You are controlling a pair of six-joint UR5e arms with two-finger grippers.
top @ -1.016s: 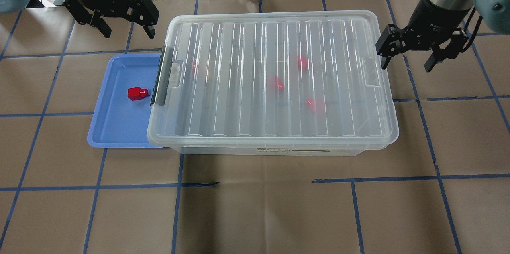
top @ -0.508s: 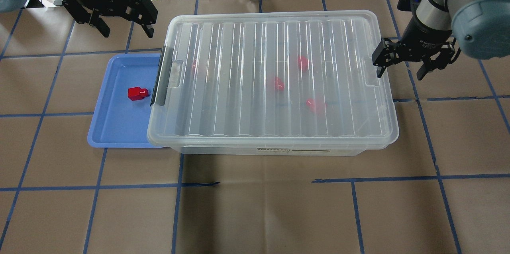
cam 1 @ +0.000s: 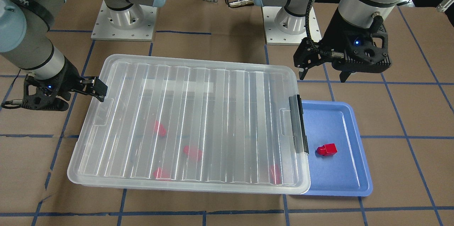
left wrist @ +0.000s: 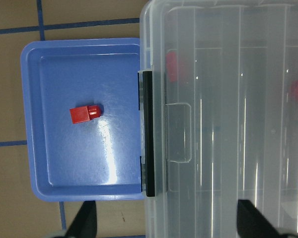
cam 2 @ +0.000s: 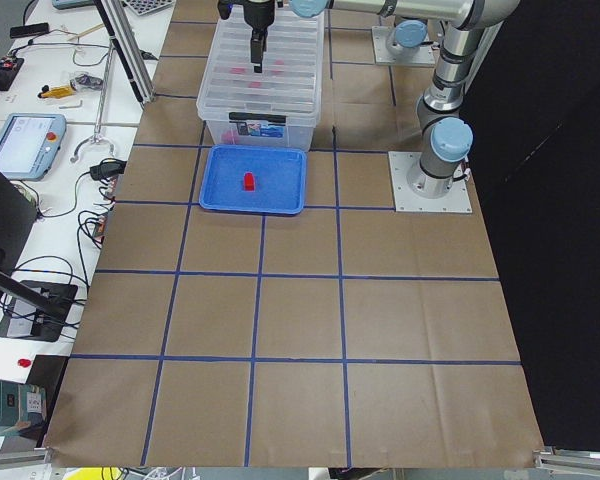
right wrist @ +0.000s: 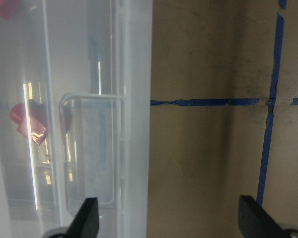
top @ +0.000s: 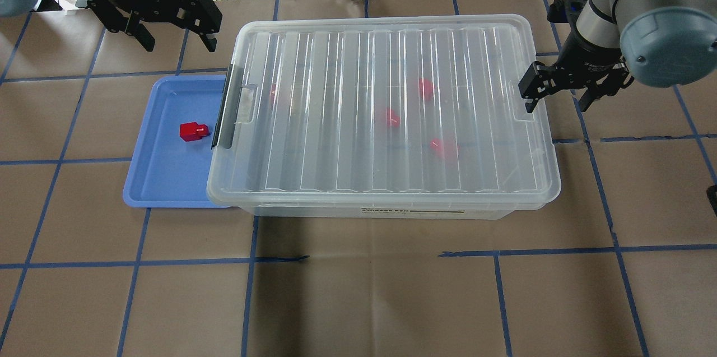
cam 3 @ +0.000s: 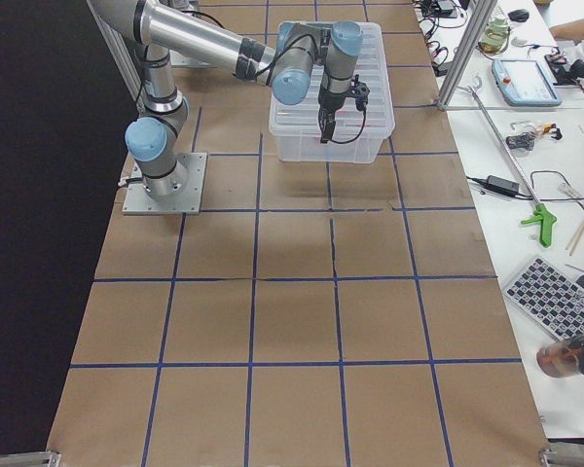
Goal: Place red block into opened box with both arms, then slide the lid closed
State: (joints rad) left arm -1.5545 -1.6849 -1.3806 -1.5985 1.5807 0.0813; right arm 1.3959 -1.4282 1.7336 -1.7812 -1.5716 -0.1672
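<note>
A red block (top: 194,131) (cam 1: 327,149) (left wrist: 85,114) lies alone in the blue tray (top: 168,177). The clear box (top: 392,212) stands beside the tray, and the ribbed lid (top: 381,110) (cam 1: 198,119) covers it fully. Several more red blocks show blurred through the lid. My left gripper (top: 180,46) (cam 1: 322,77) (left wrist: 169,220) hangs open and empty high above where the tray and box meet. My right gripper (top: 558,105) (right wrist: 170,218) is open at the lid's right short end. One finger is over the tab recess (right wrist: 87,148) and the other over the paper.
A black clip bar (top: 224,116) runs along the box's left short end, overlapping the tray's edge. Brown paper with blue tape lines covers the table. Tools and cables lie beyond the far edge. The arm bases (cam 1: 124,16) stand behind the box.
My right gripper has come down and moved in toward the lid's right end, still open. The left gripper, box, lid and blocks have stayed put.
</note>
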